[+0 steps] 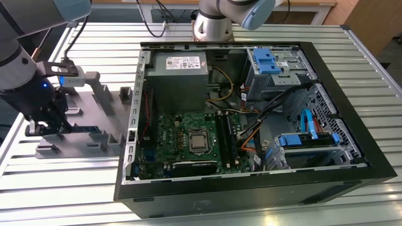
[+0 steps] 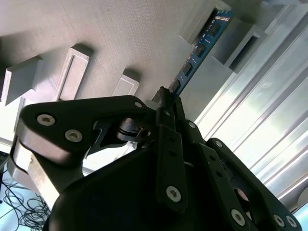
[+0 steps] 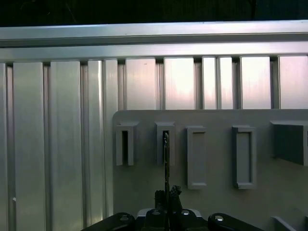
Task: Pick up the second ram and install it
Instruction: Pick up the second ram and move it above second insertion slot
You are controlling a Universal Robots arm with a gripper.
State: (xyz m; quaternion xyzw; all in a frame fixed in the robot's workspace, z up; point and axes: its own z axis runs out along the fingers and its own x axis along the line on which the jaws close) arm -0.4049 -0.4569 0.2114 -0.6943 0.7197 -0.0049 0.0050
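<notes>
Jaws closed on second ram (image 2: 199, 48); its far end at slot in grey holder (image 3: 216, 159).

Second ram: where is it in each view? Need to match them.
Exterior view: the second ram is a dark strip on the grey fixture at the exterior view's left, beside the gripper.
Second wrist view: a blue stick running from the gripper's tips to a slotted block.
First wrist view: edge-on, a thin line from the gripper to a slotted block.
Shared landmark: the grey fixture's raised slotted blocks.
</notes>
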